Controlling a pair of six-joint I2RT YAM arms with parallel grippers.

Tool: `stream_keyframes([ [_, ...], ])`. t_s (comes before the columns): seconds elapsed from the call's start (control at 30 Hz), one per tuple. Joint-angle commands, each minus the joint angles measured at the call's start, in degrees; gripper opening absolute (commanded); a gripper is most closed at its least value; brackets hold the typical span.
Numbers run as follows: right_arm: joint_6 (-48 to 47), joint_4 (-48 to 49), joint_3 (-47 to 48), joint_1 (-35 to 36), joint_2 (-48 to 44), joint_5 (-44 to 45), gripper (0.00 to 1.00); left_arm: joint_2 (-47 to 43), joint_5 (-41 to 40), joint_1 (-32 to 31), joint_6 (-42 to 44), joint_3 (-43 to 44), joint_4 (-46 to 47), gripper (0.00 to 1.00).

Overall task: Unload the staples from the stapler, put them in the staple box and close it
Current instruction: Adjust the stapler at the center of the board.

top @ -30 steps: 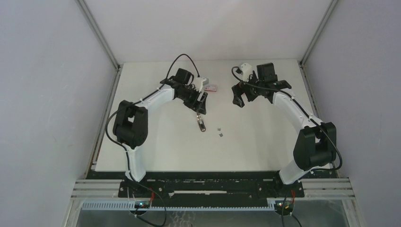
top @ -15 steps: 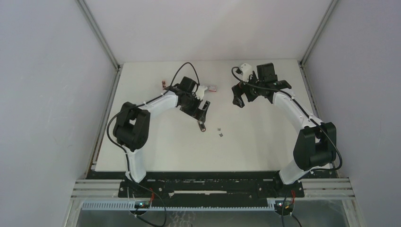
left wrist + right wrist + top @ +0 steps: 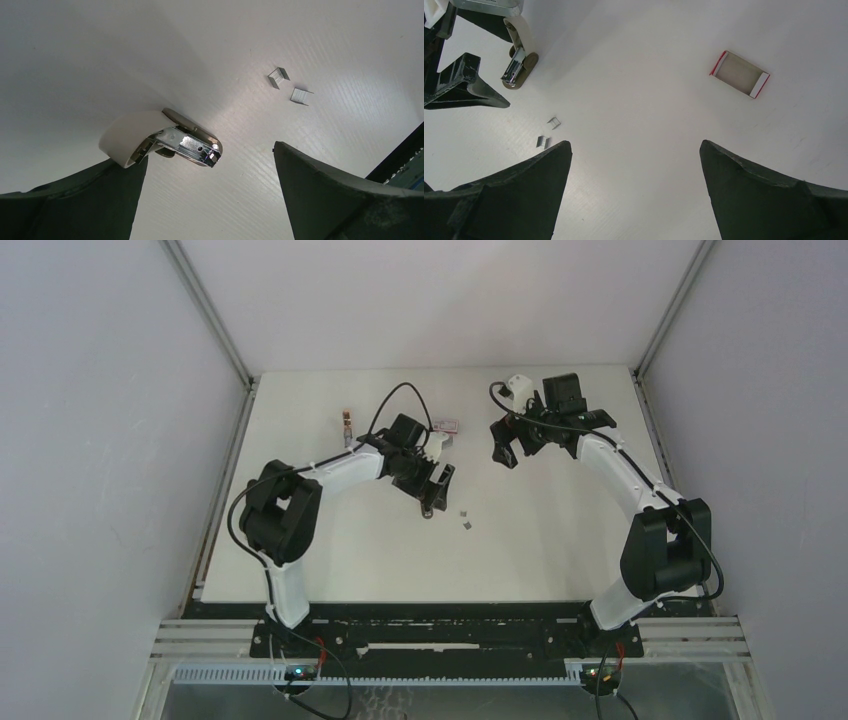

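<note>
Stapler [image 3: 170,142] lies on table [image 3: 75,50] beneath left gripper [image 3: 436,485], whose jaws are spread wide and grip nothing. Two staples [image 3: 290,86] rest loose nearby (out of the magazine, so the job looks nearly done). Right gripper [image 3: 635,145] hovers well apart, likewise spread and empty, probably to keep clear.

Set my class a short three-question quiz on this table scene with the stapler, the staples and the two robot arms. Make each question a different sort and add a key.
1. True or false: the right tool is shut on the stapler.
2. How many blocks of staples lie loose on the table?
3. The red-and-white box is: A) in the right tool's grip; B) lying on the table, apart from the staples; C) on top of the stapler.
Key: 1. False: the right tool is open and empty, away from the stapler. 2. Two. 3. B.
</note>
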Motion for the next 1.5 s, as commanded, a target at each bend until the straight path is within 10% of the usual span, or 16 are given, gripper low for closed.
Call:
stream_keyframes([
  [0.0,-0.67,0.93,0.17,-0.12,-2.14,-0.46,1.0,-1.18,2.65,-0.1,-2.19,0.36,2.39,1.0],
  [0.83,-0.88,0.39,0.17,-0.63,-3.12,-1.82,1.0,3.21,-2.92,-3.37,-0.7,4.84,2.61,0.81],
  [1.47,-0.84,0.29,0.17,-1.06,-3.04,-2.21,1.0,1.69,-13.5,-5.83,0.81,3.27,3.06,0.42],
])
